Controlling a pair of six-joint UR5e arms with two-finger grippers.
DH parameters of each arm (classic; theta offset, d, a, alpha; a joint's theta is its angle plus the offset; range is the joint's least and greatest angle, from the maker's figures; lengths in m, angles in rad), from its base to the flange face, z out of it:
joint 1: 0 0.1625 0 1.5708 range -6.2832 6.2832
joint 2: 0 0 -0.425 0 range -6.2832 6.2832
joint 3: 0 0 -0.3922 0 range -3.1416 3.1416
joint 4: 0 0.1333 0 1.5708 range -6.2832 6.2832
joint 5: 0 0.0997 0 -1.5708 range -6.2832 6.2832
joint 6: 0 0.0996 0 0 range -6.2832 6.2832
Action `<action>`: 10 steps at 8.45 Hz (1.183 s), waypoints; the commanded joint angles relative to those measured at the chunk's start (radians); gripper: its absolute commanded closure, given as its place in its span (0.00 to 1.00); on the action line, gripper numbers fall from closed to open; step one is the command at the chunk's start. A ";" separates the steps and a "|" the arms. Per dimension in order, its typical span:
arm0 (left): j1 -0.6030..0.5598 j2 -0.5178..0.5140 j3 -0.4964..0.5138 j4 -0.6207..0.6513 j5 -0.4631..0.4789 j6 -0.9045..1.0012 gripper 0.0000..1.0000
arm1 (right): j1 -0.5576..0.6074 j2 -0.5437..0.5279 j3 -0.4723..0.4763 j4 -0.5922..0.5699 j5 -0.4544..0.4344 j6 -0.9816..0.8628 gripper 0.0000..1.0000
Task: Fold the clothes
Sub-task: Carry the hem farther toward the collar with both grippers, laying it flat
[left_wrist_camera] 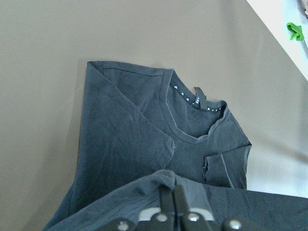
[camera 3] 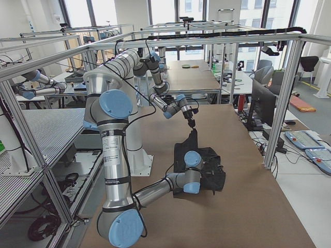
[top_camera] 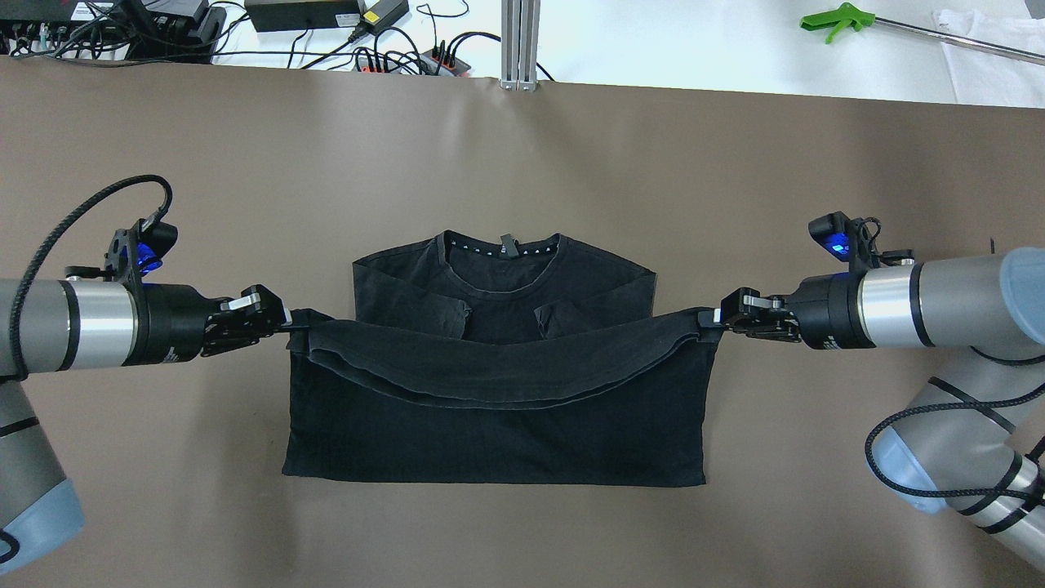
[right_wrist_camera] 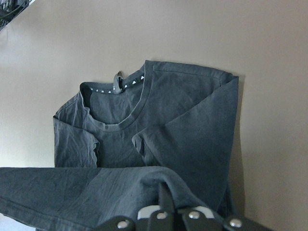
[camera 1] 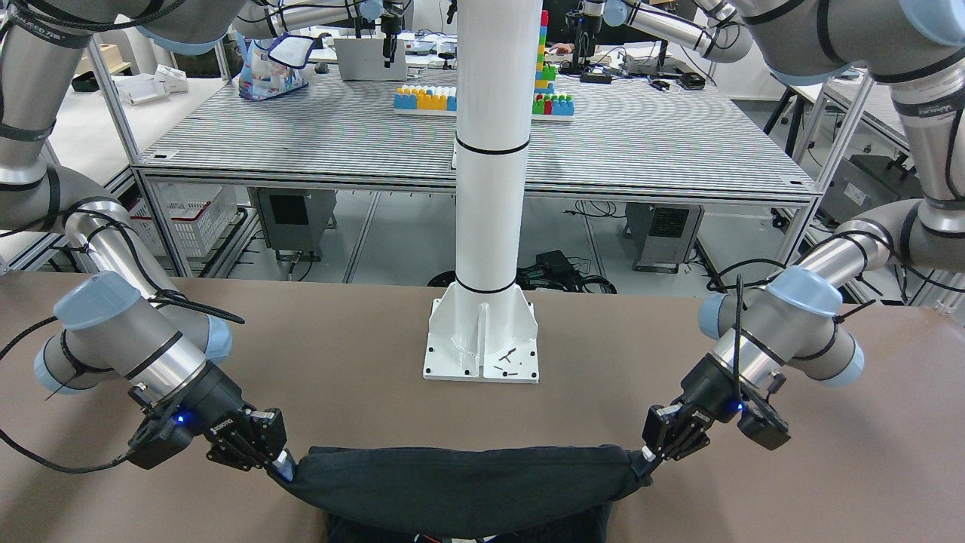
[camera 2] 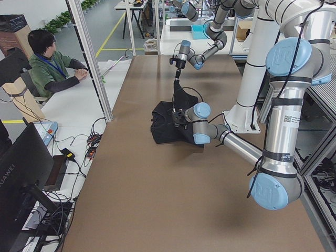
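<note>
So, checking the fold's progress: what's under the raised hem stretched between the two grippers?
The shirt itself, flat on the table, both sleeves folded inward near the collar. The left gripper and right gripper pinch the hem at its ends; fabric directly beneath it is hidden.

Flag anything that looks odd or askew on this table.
Loose dark bits, perhaps screws, lie scattered on the pillar's white base plate. The shirt itself looks square.
</note>
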 commanded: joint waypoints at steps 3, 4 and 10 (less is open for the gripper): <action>-0.049 -0.026 0.104 -0.002 0.006 0.022 1.00 | -0.001 0.047 -0.098 -0.005 -0.118 -0.001 1.00; -0.052 -0.027 0.124 0.000 0.008 0.022 1.00 | 0.000 0.047 -0.112 -0.005 -0.138 -0.001 1.00; -0.059 -0.062 0.192 0.000 0.041 0.026 1.00 | 0.000 0.055 -0.144 -0.006 -0.154 0.002 1.00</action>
